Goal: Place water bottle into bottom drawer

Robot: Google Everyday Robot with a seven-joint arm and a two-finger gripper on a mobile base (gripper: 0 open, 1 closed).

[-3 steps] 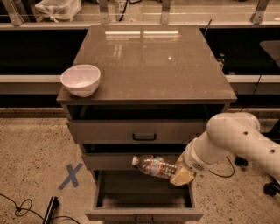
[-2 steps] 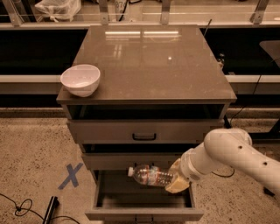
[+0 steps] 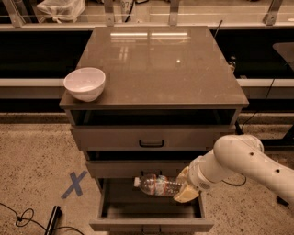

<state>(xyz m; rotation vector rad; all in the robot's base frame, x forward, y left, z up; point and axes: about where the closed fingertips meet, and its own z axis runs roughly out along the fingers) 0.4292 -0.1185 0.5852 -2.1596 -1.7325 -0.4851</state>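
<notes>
Water bottle point(image 3: 158, 185) lies on its side, white cap toward the counter's left edge. It hangs below the front edge, about mid-width, over the open bottom drawer point(image 3: 151, 225). My gripper point(image 3: 186, 192) is clamped on the bottle's base end, right of centre under the front edge. My arm point(image 3: 239, 160) comes in from beyond the front-right corner.

Around: a white bowl point(image 3: 85, 83) sits on the counter point(image 3: 158, 64) at its front-left corner, well apart from the bottle. The middle drawer point(image 3: 138, 168) front is just above the bottle's cap end and closest to it. The top drawer point(image 3: 151, 137) is higher, with a dark gap under the counter's front edge. On the floor off the front-left corner are a blue X mark point(image 3: 74, 184), a cable point(image 3: 23, 215) and a dark stick-like thing point(image 3: 53, 218). A plastic bag point(image 3: 59, 8) sits past the back-left corner.

Containers: the bottom drawer is pulled out farthest and open upward. The bottle is within its outline, but I cannot tell if it touches the drawer floor. The bowl's inside looks plain white. The insides of the top and middle drawers are hidden.

Change: a second ago the bottle was higher, level with the middle drawer front. It is now lower, in front of the bottom drawer's cavity, and has barely shifted since 0.7 s ago. Bowl and drawers are unchanged.
</notes>
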